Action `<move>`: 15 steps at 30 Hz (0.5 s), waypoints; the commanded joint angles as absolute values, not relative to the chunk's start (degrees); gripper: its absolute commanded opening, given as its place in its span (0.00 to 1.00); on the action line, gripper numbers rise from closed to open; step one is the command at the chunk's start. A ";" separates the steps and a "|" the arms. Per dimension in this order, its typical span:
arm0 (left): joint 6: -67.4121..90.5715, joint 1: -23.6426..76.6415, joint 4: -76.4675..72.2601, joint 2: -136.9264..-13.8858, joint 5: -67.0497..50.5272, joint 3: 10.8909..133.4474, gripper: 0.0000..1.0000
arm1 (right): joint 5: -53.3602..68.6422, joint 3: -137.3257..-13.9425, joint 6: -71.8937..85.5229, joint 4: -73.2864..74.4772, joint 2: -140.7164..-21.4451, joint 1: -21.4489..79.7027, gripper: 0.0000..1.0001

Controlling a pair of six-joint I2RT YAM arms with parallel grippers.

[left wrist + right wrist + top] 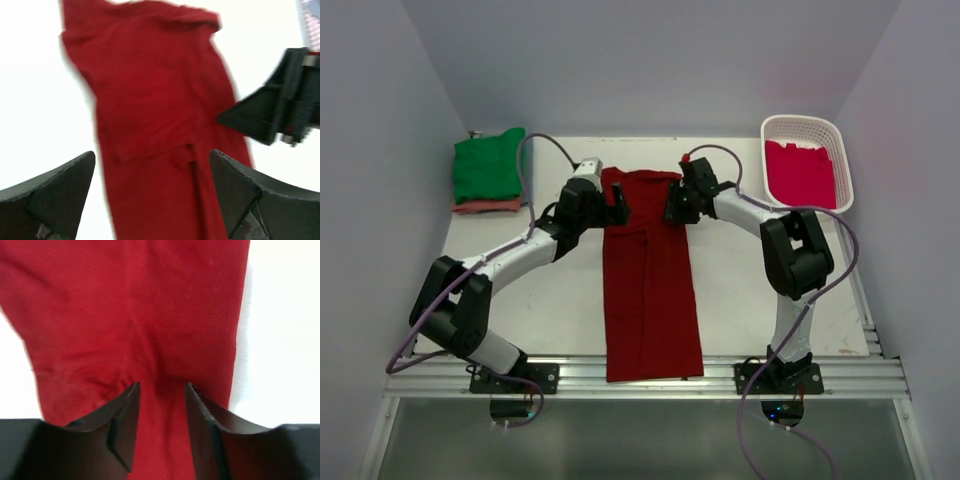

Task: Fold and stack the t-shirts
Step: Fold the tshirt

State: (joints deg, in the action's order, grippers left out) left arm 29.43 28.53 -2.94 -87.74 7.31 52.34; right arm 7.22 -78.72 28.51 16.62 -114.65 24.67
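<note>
The large dark red t-shirt (650,280) lies flat on the table as a long narrow strip, its sides folded in, running from the far middle to the near edge. My left gripper (615,212) is open just above the shirt's far left part; in the left wrist view (152,165) the red cloth (155,100) shows between the wide jaws. My right gripper (672,210) is open over the far right part. In the right wrist view (162,387) its jaws stand apart above the cloth (150,315), with nothing held. The right gripper also shows in the left wrist view (280,110).
A folded green t-shirt (488,165) lies on a salmon-pink one (485,206) at the far left. A white lattice basket (844,165) at the far right holds a crimson-pink t-shirt (800,172). No bluish shirt is in view. White walls close in on three sides.
</note>
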 commanded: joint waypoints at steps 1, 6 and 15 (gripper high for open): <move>29.36 29.61 -10.20 -87.00 -2.62 57.20 1.00 | 6.60 -81.73 27.69 16.34 -106.79 23.64 0.47; 26.37 38.40 -16.14 -91.22 -8.41 60.56 0.97 | 1.85 -87.27 29.26 20.48 -108.02 21.19 0.45; 32.52 41.04 -23.11 -105.63 -13.54 60.47 0.11 | 2.11 -95.69 30.50 22.94 -116.00 16.44 0.00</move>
